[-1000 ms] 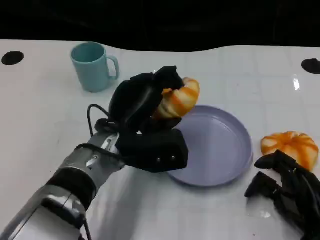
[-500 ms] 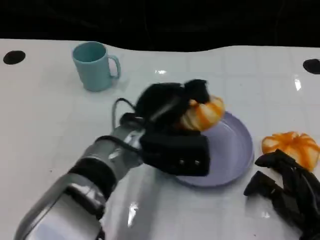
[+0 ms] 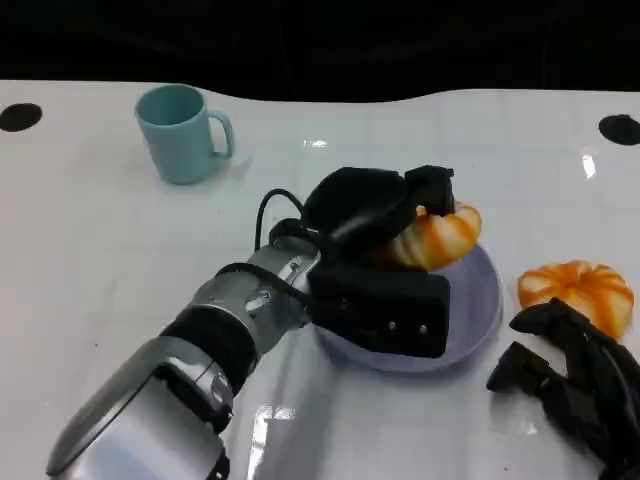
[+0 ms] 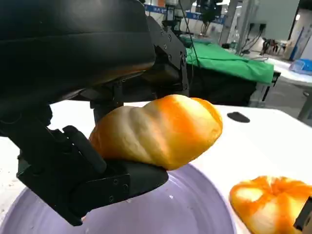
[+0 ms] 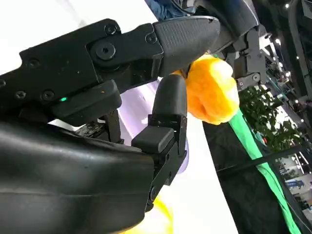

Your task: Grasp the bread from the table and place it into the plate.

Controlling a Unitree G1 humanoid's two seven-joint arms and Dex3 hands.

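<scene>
My left hand (image 3: pixel 375 215) grips an orange-striped bread roll (image 3: pixel 435 236) and holds it just above the lavender plate (image 3: pixel 475 310). In the left wrist view the roll (image 4: pixel 158 129) sits between the black fingers over the plate's inside (image 4: pixel 185 209). A second orange bread (image 3: pixel 577 293) lies on the table to the right of the plate, also seen in the left wrist view as a bread (image 4: pixel 268 204) beside the rim. My right hand (image 3: pixel 570 385) rests near the table's front right, just below that bread, with its fingers apart and nothing in them.
A teal mug (image 3: pixel 183 132) stands at the back left of the white table (image 3: pixel 90 260). Black round marks sit at the table's far left (image 3: pixel 20 116) and far right (image 3: pixel 620 128) edges.
My left arm has carried the roll to the right, from beside the plate's left rim to over the plate. The right hand and second bread have stayed put.
</scene>
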